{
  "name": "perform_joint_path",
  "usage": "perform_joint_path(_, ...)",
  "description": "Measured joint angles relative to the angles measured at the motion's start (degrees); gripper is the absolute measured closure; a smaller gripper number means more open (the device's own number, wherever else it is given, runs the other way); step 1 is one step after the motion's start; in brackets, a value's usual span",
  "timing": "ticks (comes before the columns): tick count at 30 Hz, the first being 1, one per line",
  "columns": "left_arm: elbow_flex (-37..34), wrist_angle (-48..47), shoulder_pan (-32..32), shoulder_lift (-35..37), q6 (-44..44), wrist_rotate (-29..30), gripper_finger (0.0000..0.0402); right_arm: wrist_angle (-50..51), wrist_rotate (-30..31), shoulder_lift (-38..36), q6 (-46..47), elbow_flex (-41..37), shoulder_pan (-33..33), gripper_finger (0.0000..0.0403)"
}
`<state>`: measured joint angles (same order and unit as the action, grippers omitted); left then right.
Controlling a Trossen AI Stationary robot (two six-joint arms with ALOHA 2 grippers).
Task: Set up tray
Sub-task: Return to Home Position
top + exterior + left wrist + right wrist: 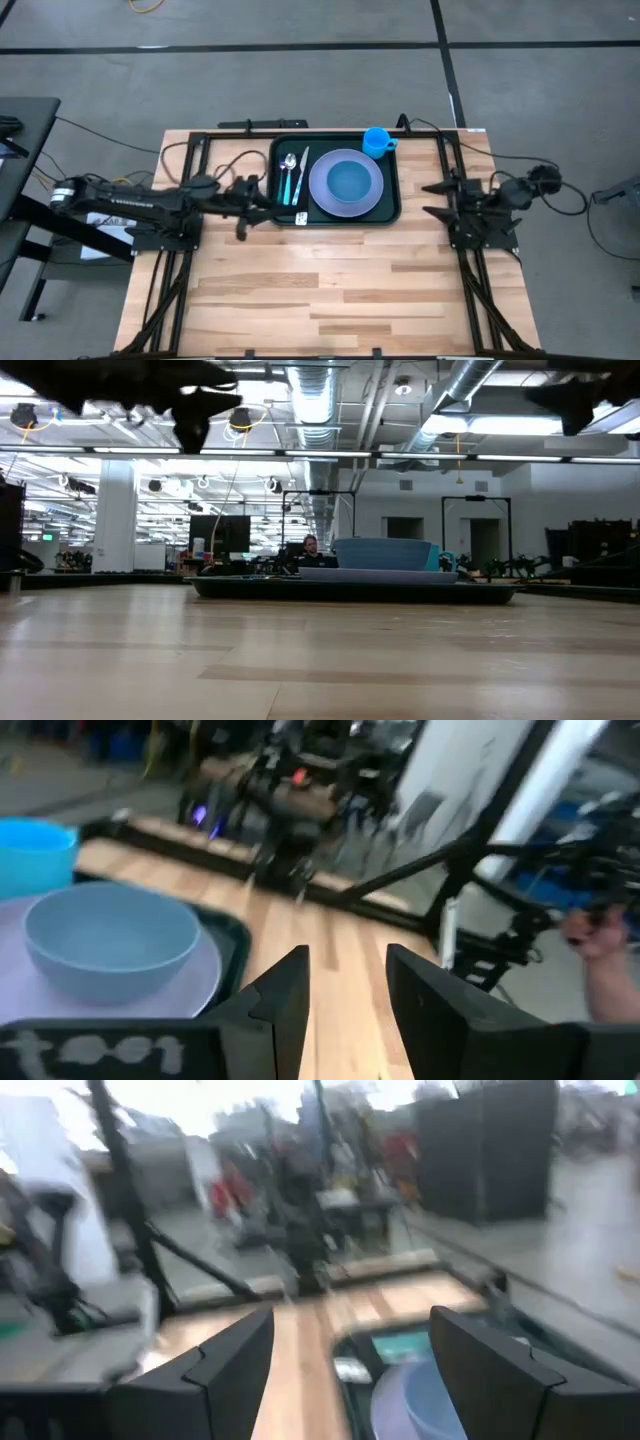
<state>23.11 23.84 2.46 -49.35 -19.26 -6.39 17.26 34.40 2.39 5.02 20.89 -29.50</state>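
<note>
Now left gripper reaches level, just left of tray, fingers parted, empty; right gripper sits right of tray, spread wide.

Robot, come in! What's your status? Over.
Left gripper open, empty, beside tray. Right gripper open, right of tray. Tray loaded: plate, bowl, cup, cutlery. Nothing blocking.

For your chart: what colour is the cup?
The cup is bright blue; clearest in high view.
</note>
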Motion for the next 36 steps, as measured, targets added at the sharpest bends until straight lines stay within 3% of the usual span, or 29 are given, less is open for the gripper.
perform_joint_path(4, -10.71, 9.57, 0.00, 7.74, 3.14, -1.55, 0.0281, -0.98, -2.23, -2.18, -4.85, -1.99, 0.05, 0.0143)
perform_joint_path(8, -18.58, 12.66, 0.02, 15.37, 4.93, -0.84, 0.0281, -7.24, -2.92, -0.23, -8.86, -2.12, 0.02, 0.0143)
perform_joint_path(10, -21.45, 14.03, 0.00, 18.98, 5.67, -0.83, 0.0281, -5.66, -3.70, -0.35, -9.63, -2.91, 0.02, 0.0143)
perform_joint_path(19, -22.42, -2.24, -0.20, 32.81, 7.79, -2.60, 0.0281, -6.28, -10.18, -2.19, -10.26, -2.42, 0.02, 0.0143)
perform_joint_path(25, -22.53, -10.08, -1.38, 38.35, 8.85, -2.78, 0.0281, -3.81, -15.09, -2.20, -12.60, -2.54, 0.02, 0.0143)
perform_joint_path(30, -22.55, -15.73, -2.09, 40.22, 9.78, -0.79, 0.0281, -0.18, -11.95, -2.20, -12.18, -3.38, 0.02, 0.0143)
perform_joint_path(36, -22.59, -17.51, -2.08, 40.47, 10.58, 1.69, 0.0281, -9.95, -1.25, -2.20, -14.47, -11.10, 0.04, 0.0143)
